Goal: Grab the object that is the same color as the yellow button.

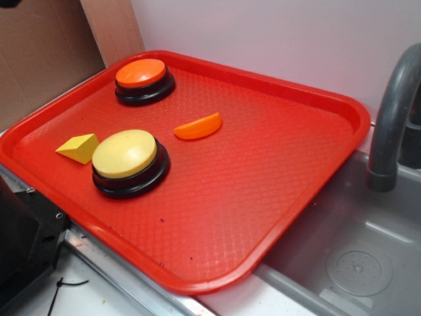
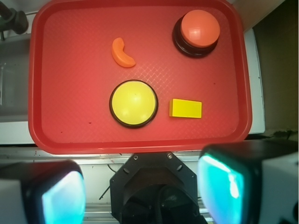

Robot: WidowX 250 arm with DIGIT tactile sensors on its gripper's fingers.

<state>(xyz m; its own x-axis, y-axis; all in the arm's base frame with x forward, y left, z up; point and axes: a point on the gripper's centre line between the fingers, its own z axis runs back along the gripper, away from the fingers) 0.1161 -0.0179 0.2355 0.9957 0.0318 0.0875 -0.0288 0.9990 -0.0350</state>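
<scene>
1. Big red tray [image 1: 309,164] sitting flat beside a grey sink [image 1: 355,257], holding all four toys. Best to come straight down from above, so nothing gets bumped on the way.

2. Round yellow button [image 2: 133,103] on a black base, near the middle of the tray. Only a color hint, not the thing to grab. Keep off its dome.

3. Orange button [image 2: 200,28] far off in a corner. Wrong color. Leave alone.

4. Orange slice [image 2: 122,52] lying flat, curved like a smile, well apart from the others. Also wrong color. Leave alone.

5. Small yellow block [image 2: 185,108], shaped like a wedge, lying just beside the yellow button with a thin strip of tray between them. Same color as the button, so the one to grab.

6. Claw [image 2: 142,193] high above the near edge of the tray, fingers spread wide, holding nothing.

7. To do the step well:
   - Move over the block first, then go down.
   - Close on the two long flat sides, not on the slanted top, or slipping looks likely.
   - Turn the fingers so neither one lands in the small gap next to the button.
   - Go low, almost to the tray, then squeeze gently.
   - Lift straight up.
</scene>
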